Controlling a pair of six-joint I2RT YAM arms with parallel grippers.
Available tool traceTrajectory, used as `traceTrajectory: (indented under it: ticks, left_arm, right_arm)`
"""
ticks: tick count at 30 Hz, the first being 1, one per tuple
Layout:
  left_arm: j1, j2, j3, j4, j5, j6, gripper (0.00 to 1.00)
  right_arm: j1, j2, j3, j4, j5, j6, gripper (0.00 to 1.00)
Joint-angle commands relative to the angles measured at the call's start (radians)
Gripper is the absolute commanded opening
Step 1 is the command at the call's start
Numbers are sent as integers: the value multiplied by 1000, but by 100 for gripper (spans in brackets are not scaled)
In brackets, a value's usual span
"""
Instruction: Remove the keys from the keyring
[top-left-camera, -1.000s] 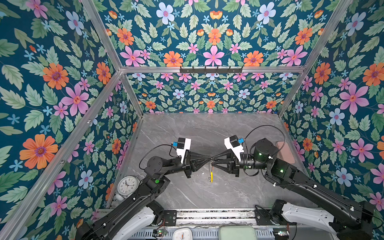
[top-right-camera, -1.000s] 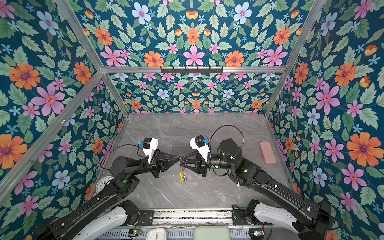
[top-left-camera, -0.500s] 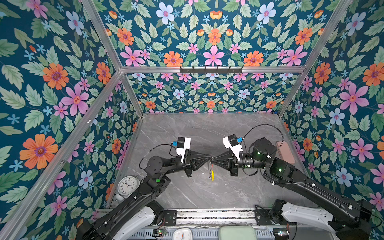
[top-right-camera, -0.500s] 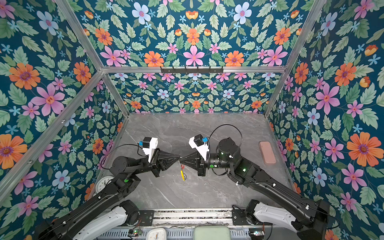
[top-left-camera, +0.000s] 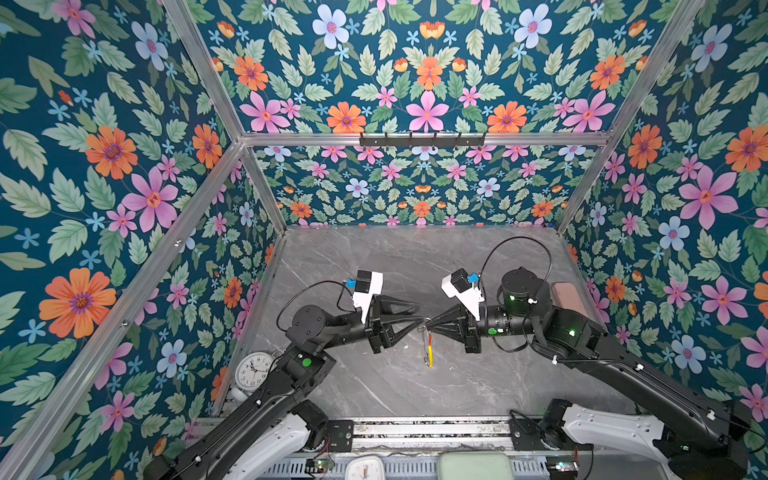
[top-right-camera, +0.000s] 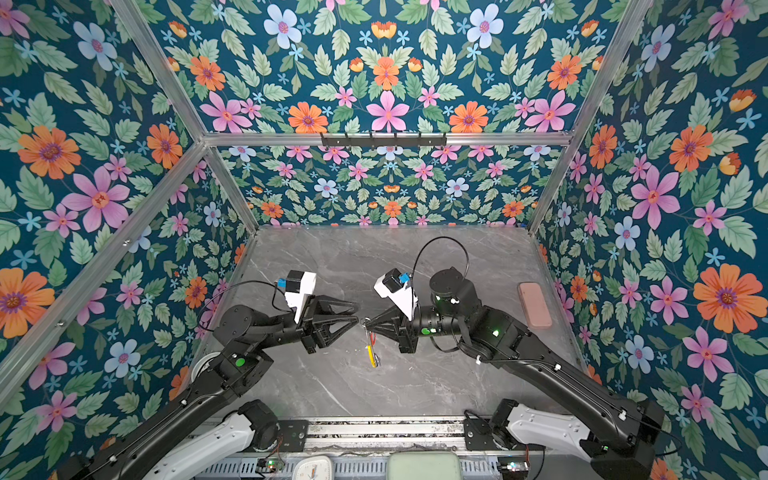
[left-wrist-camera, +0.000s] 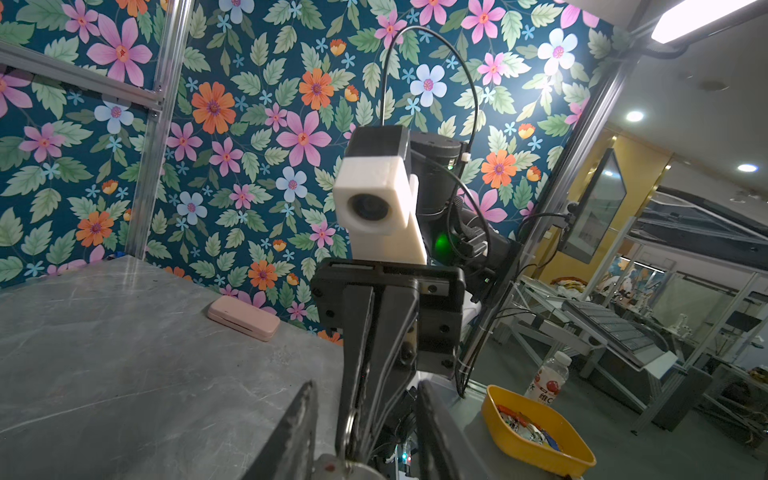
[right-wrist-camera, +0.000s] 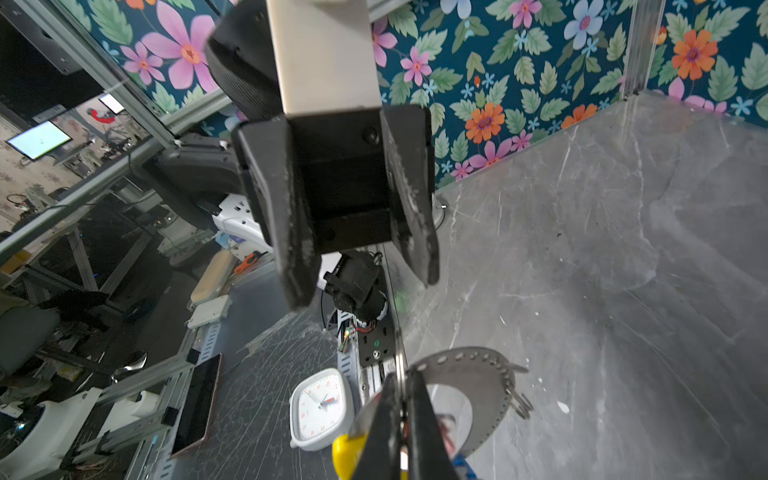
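Note:
My right gripper (top-left-camera: 428, 323) (top-right-camera: 365, 322) (right-wrist-camera: 401, 382) is shut on the upper edge of the keyring (right-wrist-camera: 478, 365), which hangs edge-on above the table in both top views. The keyring's yellow section (top-left-camera: 430, 357) (top-right-camera: 372, 356) (right-wrist-camera: 345, 451) points down. A red tag (top-right-camera: 372, 337) and a blue tag (right-wrist-camera: 461, 463) of the keys show beside the ring, but the key blades are mostly hidden behind my fingers. Small loops (right-wrist-camera: 519, 405) dangle from the rim. My left gripper (top-left-camera: 419, 314) (top-right-camera: 358, 314) (left-wrist-camera: 365, 384) is open, its fingers on either side of the right fingertips, holding nothing.
A round white clock (top-left-camera: 253, 371) stands by the left wall. A pink case (top-left-camera: 567, 297) (left-wrist-camera: 243, 318) lies at the right wall. A square white clock (top-left-camera: 365, 467) (right-wrist-camera: 320, 409) and a green block (top-left-camera: 473, 465) sit at the front rail. The grey marble table (top-left-camera: 415, 266) stretches behind the grippers.
The right gripper has closed on the keyring. The left gripper, shut on it before, has just opened and let go. The ring hangs from the right gripper.

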Motion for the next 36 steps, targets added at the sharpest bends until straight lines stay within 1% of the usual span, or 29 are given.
traceTrajectory:
  ticks: [1, 4, 12, 15, 23, 26, 33, 36]
  left_arm:
    - [2, 17, 49, -246, 6, 99, 41]
    - [1, 36, 89, -349, 25, 138, 42]
    - [2, 83, 144, -455, 79, 199, 43]
    - [2, 94, 147, -458, 86, 204, 40]
    - [1, 96, 150, -460, 111, 210, 27]
    - [1, 96, 149, -451, 121, 211, 23]
    - [1, 111, 142, -430, 135, 198, 23]
    - [1, 116, 137, -413, 139, 193, 19]
  right_arm:
    - [1, 19, 49, -149, 28, -58, 0]
    - [1, 45, 89, -219, 44, -77, 0]
    - [12, 115, 174, -326, 56, -108, 0]
    - [16, 123, 189, -336, 60, -114, 0]
    - [17, 135, 211, -348, 97, -129, 0]
    - [16, 139, 211, -344, 105, -130, 0]
    - [17, 140, 217, -323, 109, -121, 0]
    - [17, 142, 221, -316, 108, -122, 0]
